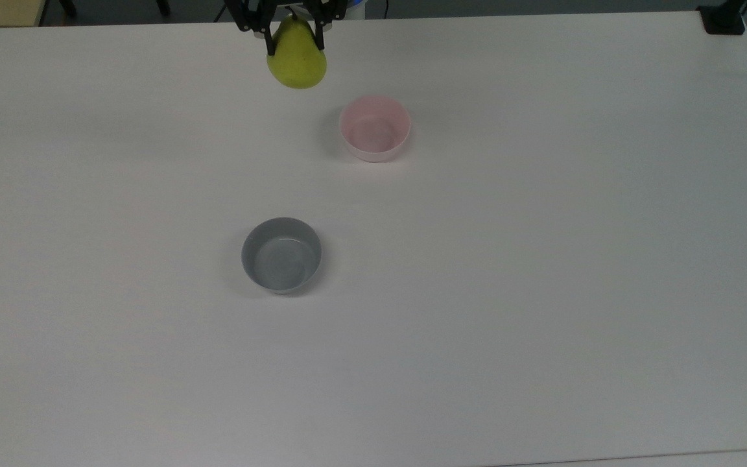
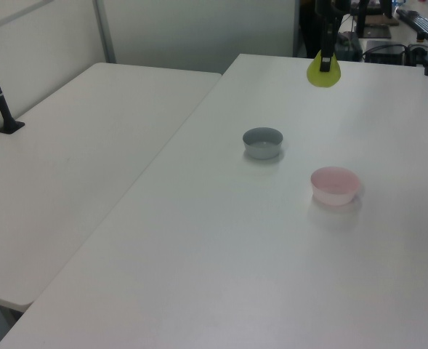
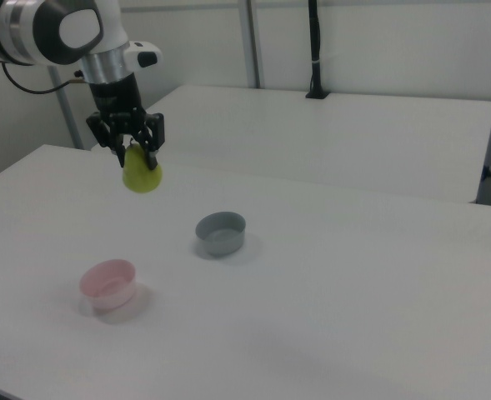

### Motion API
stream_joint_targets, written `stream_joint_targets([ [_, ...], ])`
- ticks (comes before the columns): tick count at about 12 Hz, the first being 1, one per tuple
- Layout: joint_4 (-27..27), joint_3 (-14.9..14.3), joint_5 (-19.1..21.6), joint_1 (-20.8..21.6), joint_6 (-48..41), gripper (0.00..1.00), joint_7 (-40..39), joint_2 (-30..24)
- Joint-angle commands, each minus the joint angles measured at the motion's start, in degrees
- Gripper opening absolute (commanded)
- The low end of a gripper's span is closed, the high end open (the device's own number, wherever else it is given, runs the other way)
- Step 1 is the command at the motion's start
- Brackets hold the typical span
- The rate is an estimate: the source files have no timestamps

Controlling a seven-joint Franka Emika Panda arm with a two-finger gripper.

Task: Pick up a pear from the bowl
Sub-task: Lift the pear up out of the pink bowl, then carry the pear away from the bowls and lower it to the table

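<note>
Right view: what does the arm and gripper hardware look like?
The arm has glossy white rounded shells with a dark grey joint ring and a round end cap. A black cable loops off its left side. A silver-grey cylindrical wrist leads to a black gripper with two slim black fingers. No readable markings.

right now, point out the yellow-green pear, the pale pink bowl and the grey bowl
yellow-green pear [image 1: 297,63], top view, on its rounded lower body below the pincer
pale pink round bowl [image 1: 375,152], top view, on its outer front wall
grey round bowl [image 3: 221,240], right view, on its outer side wall
</note>
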Motion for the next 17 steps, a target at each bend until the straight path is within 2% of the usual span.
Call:
stream_joint_targets([
  [1, 6.96, -2.27, 0.16, -1.28, -1.28, 0.0, -8.71, 4.62],
  [4, 7.68, -5.07, 0.07, -3.22, -1.19, 0.0, -17.68, 6.56],
  [7, 7.77, -10.16, 0.6, -3.49, -0.15, 0.0, -19.45, 9.81],
  [10, 7.59, -13.95, 1.13, -3.92, 6.79, 0.0, -19.99, 12.35],
  [12, 7.59, -14.58, 1.74, -5.75, 10.39, 0.0, -20.25, 15.95],
  [14, 7.68, -14.58, 5.5, -7.96, 12.33, 0.0, -22.96, 19.38],
  [17, 7.68, -14.58, 7.1, -10.78, 16.02, 0.0, -25.08, 23.77],
])
